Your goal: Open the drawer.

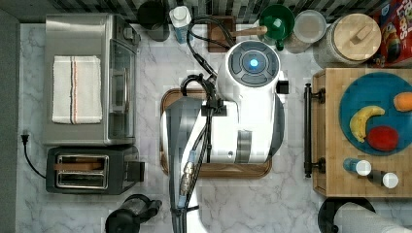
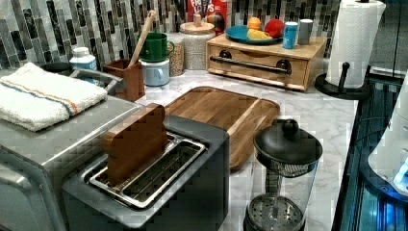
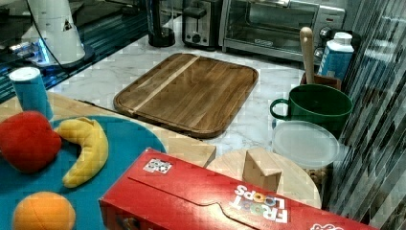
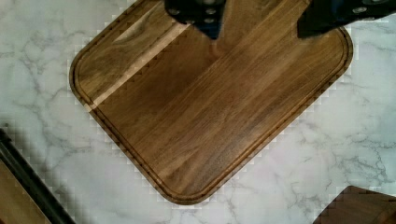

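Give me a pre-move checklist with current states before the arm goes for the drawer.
1. Drawer shut, flush with its box: ok.
2. Handle free along its length: ok.
3. Gripper open, fingers apart and holding nothing: ok.
4. Gripper at the handle: not ok; it hangs over the tray.
5. Counter between tray and drawer free of objects: ok.
6. Plate and bottles atop the box stable when pulled: cannot tell.

The scene is lit evenly and brightly from overhead, and only soft, short shadows are cast. Mild glare is seen on the toaster oven [image 1: 87, 77] top and the marble counter [image 1: 150, 194]. Blocky compression artifacts are visible along edges throughout. The cereal box [image 3: 230, 201] nearest the right view's camera is rendered slightly soft.
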Robot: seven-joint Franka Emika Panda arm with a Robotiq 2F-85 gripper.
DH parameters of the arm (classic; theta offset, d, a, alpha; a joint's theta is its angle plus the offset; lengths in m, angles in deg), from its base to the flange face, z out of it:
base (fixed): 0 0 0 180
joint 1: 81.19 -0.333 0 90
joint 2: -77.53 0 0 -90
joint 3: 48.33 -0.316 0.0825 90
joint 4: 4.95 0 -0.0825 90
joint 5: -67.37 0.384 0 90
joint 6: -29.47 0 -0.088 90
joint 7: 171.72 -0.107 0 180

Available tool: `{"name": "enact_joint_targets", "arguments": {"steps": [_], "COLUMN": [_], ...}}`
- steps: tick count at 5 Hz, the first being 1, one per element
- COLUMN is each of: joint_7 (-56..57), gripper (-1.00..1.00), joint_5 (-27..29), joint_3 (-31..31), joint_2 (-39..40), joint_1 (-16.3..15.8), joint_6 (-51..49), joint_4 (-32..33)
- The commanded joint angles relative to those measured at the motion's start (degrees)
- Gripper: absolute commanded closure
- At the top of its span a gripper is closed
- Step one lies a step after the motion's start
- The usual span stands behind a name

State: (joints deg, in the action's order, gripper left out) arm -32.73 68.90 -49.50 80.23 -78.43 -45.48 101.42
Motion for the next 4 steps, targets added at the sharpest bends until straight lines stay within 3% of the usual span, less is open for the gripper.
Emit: {"name": "enact_joint_targets", "arguments": {"steps": [1,2,4], "joint_7": [0.2,0.2,18.2], "gripper": [-1.0,-1.0,-1.0], "joint_5": [0.1,0.1,-1.3], "joint_3": [-0.1,-0.1,2.1], "joint_2": [0.0,0.0,-1.6], "joint_1": [0.3,0.3,2.7], "joint_6": [0.1,0.1,3.0], "joint_4": [0.0,0.0,4.8]}}
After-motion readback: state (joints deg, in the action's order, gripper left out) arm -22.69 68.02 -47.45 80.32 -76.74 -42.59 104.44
